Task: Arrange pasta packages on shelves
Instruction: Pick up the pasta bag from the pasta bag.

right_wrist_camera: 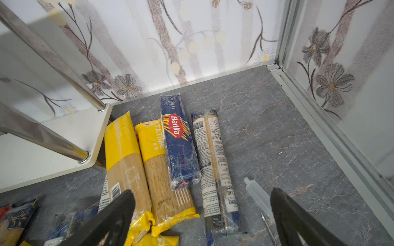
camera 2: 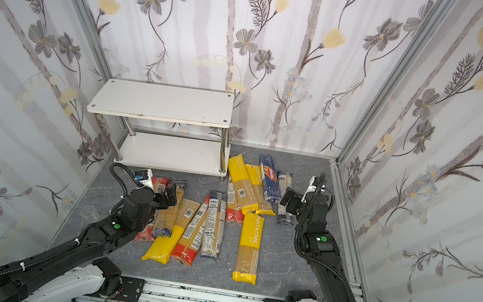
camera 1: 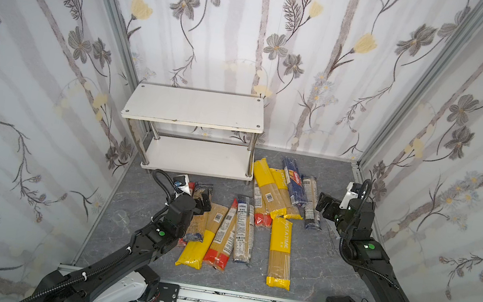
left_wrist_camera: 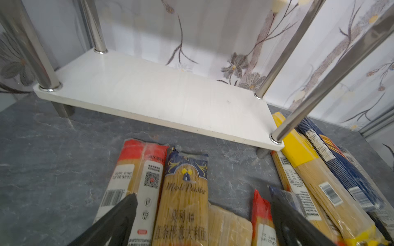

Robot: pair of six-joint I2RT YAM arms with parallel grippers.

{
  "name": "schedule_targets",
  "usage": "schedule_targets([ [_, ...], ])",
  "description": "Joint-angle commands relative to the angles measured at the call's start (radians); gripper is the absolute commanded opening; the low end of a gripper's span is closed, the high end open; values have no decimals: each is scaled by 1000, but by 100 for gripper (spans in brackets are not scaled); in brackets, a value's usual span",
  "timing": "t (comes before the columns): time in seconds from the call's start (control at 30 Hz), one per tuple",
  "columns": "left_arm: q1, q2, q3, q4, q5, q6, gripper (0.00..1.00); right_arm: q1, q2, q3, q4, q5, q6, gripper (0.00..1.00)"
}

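**Top views:** L gripper [camera 1: 205, 201] hangs w/ jaws spread wide and nothing in them. It sits low over the far ends of the leftmost pasta packages [camera 1: 220, 234], which lie flat on the grey tabletop [camera 1: 310, 268]. The shelves [camera 1: 194, 106] stand straight ahead of it, against the back wall. R gripper [camera 1: 323, 204] is also wide open and empty, just beside the white-label packet [camera 1: 309, 192]. The blue Barilla packet [camera 1: 292, 183] and the yellow pair [camera 1: 270, 186] lie further off on its inner side, toward the shelves. The PASTATIME packet [camera 1: 279, 253] lies alone between the arms, behind both grippers. The layout is the same in both top views: L gripper [camera 2: 171, 195], R gripper [camera 2: 288, 200], shelves [camera 2: 162, 101].

**Left wrist:** The fingers [left_wrist_camera: 121, 217] are set far apart and hold nothing. The Moli Pasta packet [left_wrist_camera: 185, 202] lies below, between them. A red-ended packet [left_wrist_camera: 138, 168] runs under one finger, touching the Moli Pasta packet's side. The shelves' lower board [left_wrist_camera: 160, 93] is ahead, past the packet ends, w/ a strip of tabletop between.

**Right wrist:** The fingers [right_wrist_camera: 115, 215] are again wide apart and empty. Ahead and below lie the yellow pair [right_wrist_camera: 123, 149], the Barilla packet [right_wrist_camera: 177, 138] and the white-label packet [right_wrist_camera: 211, 159], roughly parallel, pointing away from the gripper. A small clear plastic piece [right_wrist_camera: 257, 192] lies near the other finger. The lower board's corner [right_wrist_camera: 64, 138] is just beside the outer yellow packet.
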Motion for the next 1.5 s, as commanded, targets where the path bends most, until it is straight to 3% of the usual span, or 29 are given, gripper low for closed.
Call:
schedule_targets([
  [0.0, -51, 26, 7, -132, -44, -173, 100, 19, -9, 66, -116, -80, 26, 100],
  [0.27, -105, 245, 84, -271, -12, -277, 100, 43, -81, 83, -210, -126, 13, 100],
  [0.77, -98, 347, 90, -368, 104, -322, 100, 43, -46, 85, -213, -218, 21, 100],
  [1.07, -80, 489, 131, -418, 210, -310, 99, 45, -10, 138, -230, -255, 26, 100],
  [1.13, -79, 502, 142, -427, 217, -308, 92, 45, -16, 124, -231, -252, 26, 100],
  [1.23, -80, 497, 160, -447, 231, -298, 67, 44, -31, 101, -231, -260, 31, 100],
  [1.4, -80, 437, 193, -506, 232, -292, 45, 47, -42, 101, -240, -274, 37, 100],
  [1.47, -81, 405, 214, -539, 237, -287, 31, 47, -38, 112, -246, -276, 36, 100],
])
